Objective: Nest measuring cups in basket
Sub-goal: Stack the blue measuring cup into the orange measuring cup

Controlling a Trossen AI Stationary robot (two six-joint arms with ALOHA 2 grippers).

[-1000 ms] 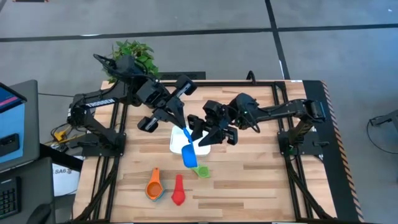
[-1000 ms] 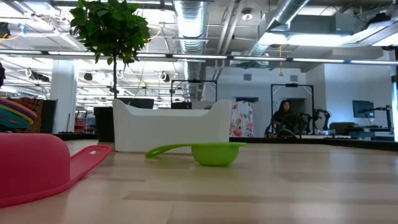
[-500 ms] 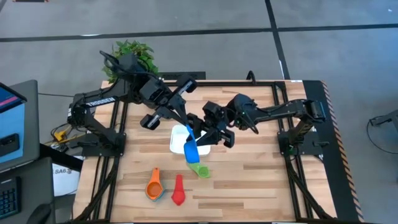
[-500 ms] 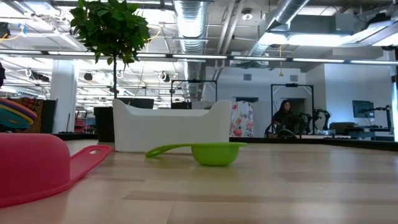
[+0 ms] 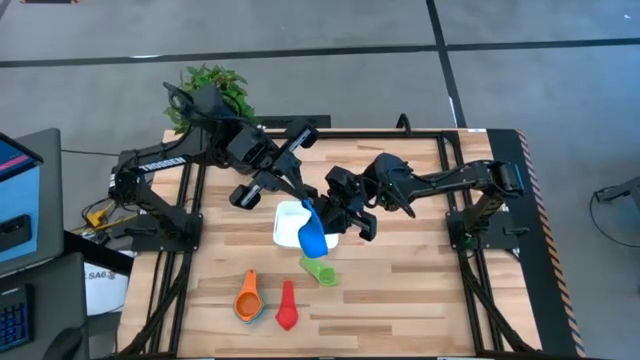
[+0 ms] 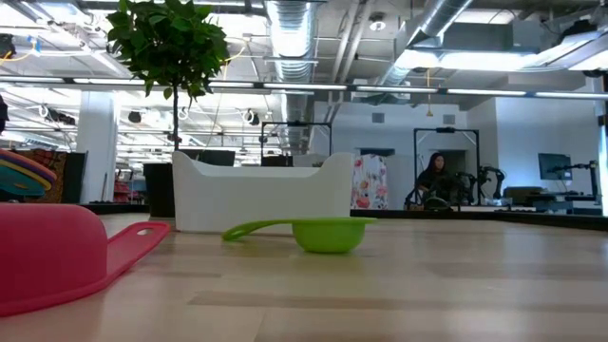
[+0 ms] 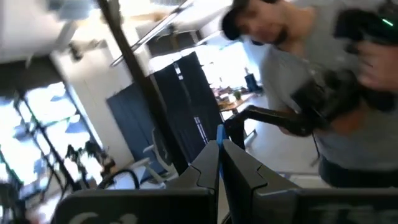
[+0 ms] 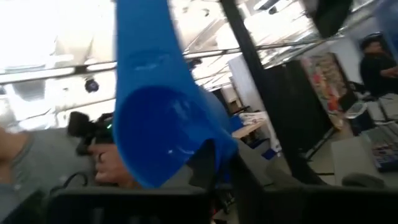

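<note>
I've got the blue cup (image 5: 313, 237) held over the basket (image 5: 288, 225): L gripper (image 5: 304, 205) clamped on its handle, R gripper (image 5: 335, 222) closing on the bowel end, grip can't tell. Green cup (image 5: 321, 271) lies on the surface just beside the basket; orange cup (image 5: 246, 296) and red cup (image 5: 287, 311) nearer the front edge.

blue cup (image 5: 313, 236) shifted slightly right in the air and now over the basket's (image 5: 287, 225) right side, right gripper (image 5: 330, 222) closed in on its bowl

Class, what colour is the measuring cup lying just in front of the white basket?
Green, seen best in the low view, resting on the table.
</note>
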